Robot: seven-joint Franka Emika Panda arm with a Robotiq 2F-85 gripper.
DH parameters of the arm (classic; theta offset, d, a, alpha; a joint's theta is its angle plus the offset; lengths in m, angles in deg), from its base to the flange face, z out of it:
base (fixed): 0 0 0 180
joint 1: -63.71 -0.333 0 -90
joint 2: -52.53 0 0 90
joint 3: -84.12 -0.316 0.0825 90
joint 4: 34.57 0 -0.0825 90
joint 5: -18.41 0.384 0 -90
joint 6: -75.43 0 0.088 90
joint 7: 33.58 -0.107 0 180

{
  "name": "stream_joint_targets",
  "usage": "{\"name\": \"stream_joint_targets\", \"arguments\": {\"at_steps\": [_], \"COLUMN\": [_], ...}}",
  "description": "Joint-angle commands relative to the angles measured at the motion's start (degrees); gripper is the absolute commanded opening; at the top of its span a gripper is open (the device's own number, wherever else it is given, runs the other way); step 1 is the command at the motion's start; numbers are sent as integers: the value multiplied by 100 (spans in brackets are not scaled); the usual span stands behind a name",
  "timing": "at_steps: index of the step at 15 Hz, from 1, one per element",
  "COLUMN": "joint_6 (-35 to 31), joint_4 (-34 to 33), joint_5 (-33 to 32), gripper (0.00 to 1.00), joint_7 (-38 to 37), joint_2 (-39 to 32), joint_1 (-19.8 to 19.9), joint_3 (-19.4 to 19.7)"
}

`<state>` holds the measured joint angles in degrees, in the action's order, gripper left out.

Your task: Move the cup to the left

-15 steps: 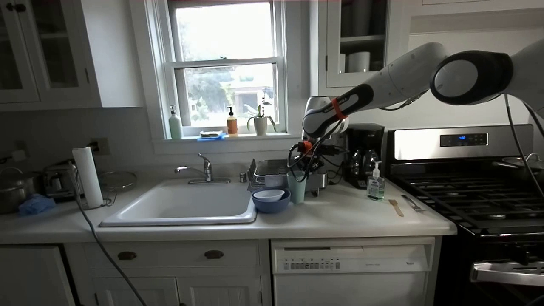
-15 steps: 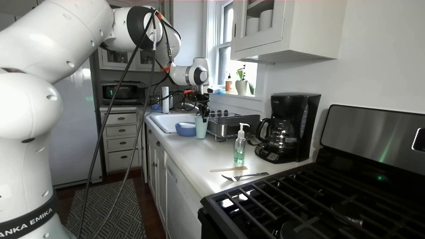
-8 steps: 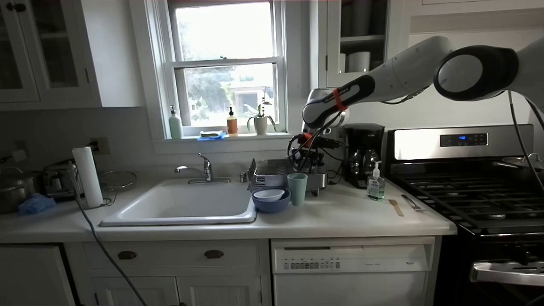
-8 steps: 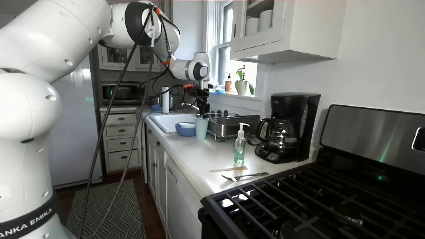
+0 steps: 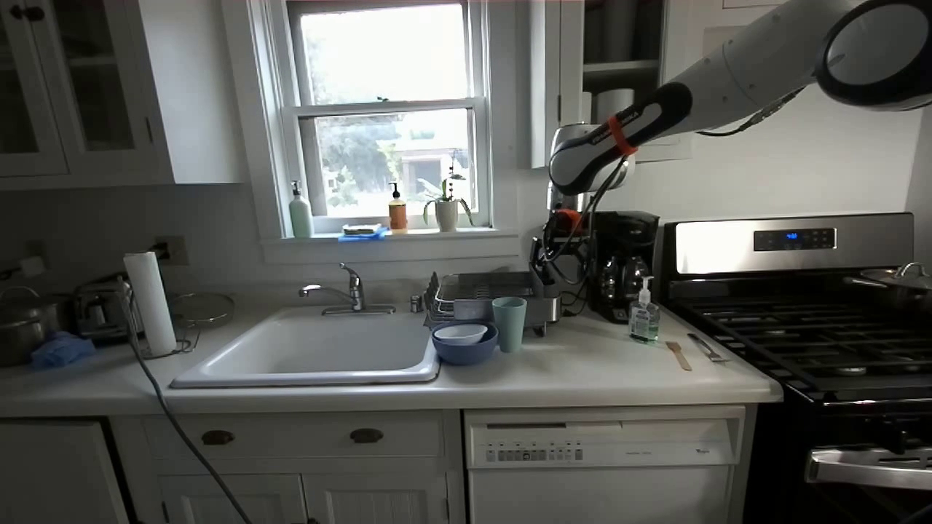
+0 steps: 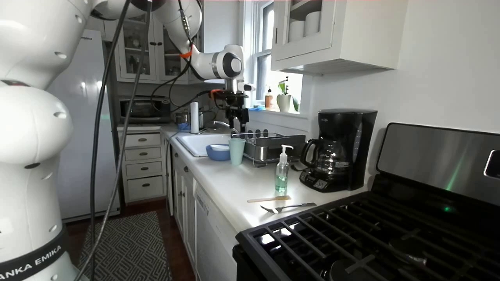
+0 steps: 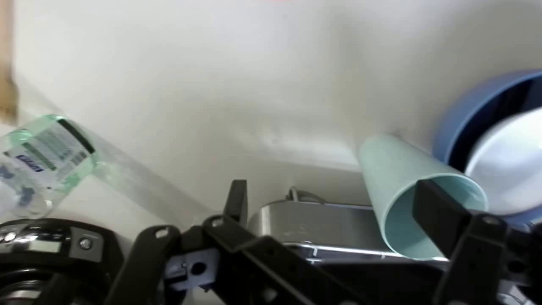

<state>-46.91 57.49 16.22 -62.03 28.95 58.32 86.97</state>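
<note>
The pale teal-green cup (image 5: 510, 324) stands upright on the counter, just beside the blue bowl (image 5: 466, 352). Both exterior views show nothing holding the cup (image 6: 236, 152). My gripper (image 6: 237, 127) hangs above and apart from it. Seen from the wrist, the gripper (image 7: 334, 199) has its jaws spread wide with no object gripped between them. One of its fingers (image 7: 438, 212) overlaps the mouth of the cup (image 7: 387, 169) in that view, from higher up. In an exterior view the fingers are dark against the coffee maker and hard to make out.
A smaller white bowl (image 7: 514, 165) sits inside the blue bowl. Behind the cup is the dish rack (image 6: 293, 142). The coffee maker (image 6: 351, 152), a soap bottle (image 6: 281, 175), a wooden fork (image 6: 269, 199) and a metal fork (image 6: 289, 207) lie toward the stove (image 6: 351, 234). The sink (image 5: 320, 378) is past the bowls.
A second ago my gripper was down at the cup's rim. It has opened, let go and risen, shifting toward the coffee maker. The cup has settled slightly lower and stays there.
</note>
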Motion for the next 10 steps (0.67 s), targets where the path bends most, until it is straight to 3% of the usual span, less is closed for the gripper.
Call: {"name": "stream_joint_targets", "arguments": {"at_steps": [1,4,7,8,10], "joint_6": [126,261,794,613,797], "joint_4": [1403,2299,2955,2275,2650], "joint_5": [-1009,-1506,-1534,-1385,-1387], "gripper": [100,100,100,100,100], "joint_7": [-32,-77,68,4,16], "joint_2": [1076,1864,2634,1919,2358], "joint_1": [-276,-315,-241,-141,-109], "joint_3": [177,-1,-233,-260,-363]}}
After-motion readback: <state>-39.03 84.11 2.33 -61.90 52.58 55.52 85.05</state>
